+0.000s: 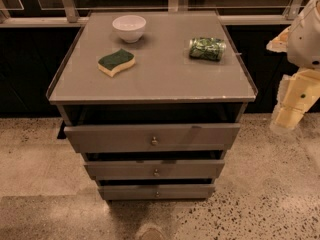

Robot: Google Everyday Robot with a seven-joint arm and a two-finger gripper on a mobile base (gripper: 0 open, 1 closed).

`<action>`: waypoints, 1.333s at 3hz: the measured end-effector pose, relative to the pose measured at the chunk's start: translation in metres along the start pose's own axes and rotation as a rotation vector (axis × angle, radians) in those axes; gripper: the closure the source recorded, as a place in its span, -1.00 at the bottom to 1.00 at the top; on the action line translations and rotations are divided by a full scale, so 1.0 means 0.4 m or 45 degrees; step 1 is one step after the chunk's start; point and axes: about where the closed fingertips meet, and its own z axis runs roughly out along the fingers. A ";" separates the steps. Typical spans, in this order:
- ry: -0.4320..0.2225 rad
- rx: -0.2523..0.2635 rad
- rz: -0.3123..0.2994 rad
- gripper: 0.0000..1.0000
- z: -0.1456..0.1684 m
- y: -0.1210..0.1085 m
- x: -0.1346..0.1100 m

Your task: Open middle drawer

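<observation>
The grey cabinet has three drawer fronts stacked one under another. The middle drawer is the medium-sized front, with a small round brass knob at its centre. It sits between the widest front above and the slimmest front below. All three fronts stand a little proud of the cabinet, each with a dark gap above it. My gripper, cream coloured, hangs at the right edge of the view. It is beside the cabinet's right side, above the floor, well apart from the knob.
On the grey cabinet top are a white bowl, a green and yellow sponge and a green can. Dark railing and glass panels stand behind. Speckled floor lies in front and to both sides.
</observation>
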 end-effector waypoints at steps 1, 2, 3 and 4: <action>0.000 0.000 0.000 -1.00 0.000 0.000 0.000; -0.005 0.012 -0.002 -1.00 0.000 0.000 -0.002; -0.028 0.074 0.040 -1.00 0.040 0.032 -0.009; -0.089 0.057 0.101 -1.00 0.173 0.105 -0.020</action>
